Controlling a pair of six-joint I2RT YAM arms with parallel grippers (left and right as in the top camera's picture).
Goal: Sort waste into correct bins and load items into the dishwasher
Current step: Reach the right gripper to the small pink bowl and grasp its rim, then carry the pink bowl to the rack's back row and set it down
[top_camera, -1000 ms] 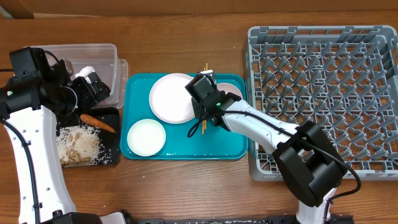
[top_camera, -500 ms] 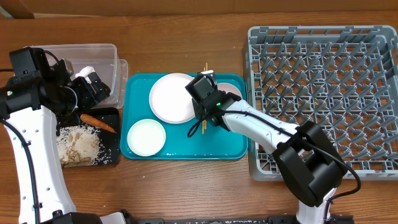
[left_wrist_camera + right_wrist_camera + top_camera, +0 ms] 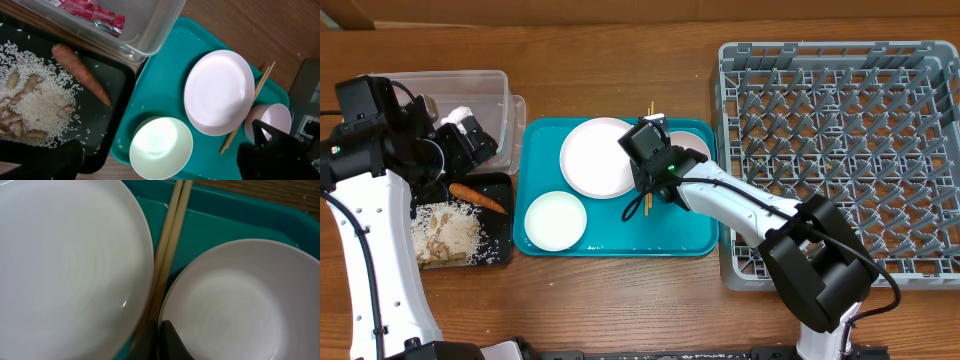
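While the left gripper (image 3: 162,150) hangs with its fingers spread wide and nothing between them, its wrist view takes in most of the count. One carrot (image 3: 80,72) lies aslant in the one black tray (image 3: 107,130) at the left, beside one heap of rice and scraps (image 3: 37,107). At least two red-and-silver wrappers (image 3: 92,12) lie in the one clear tub (image 3: 150,30) at the top. On the teal tray (image 3: 167,75) sit one plate (image 3: 217,92) and two bowls — the larger bowl (image 3: 161,147) at bottom centre, the smaller bowl (image 3: 270,117) at the right. Two chopsticks (image 3: 250,102) lie side by side between the plate and the smaller bowl. The right gripper (image 3: 167,340) sits over the chopsticks — only a dark tip shows at the bottom edge of its own view, and it is shut. One grey rack (image 3: 725,200) fills the right of the overhead view.
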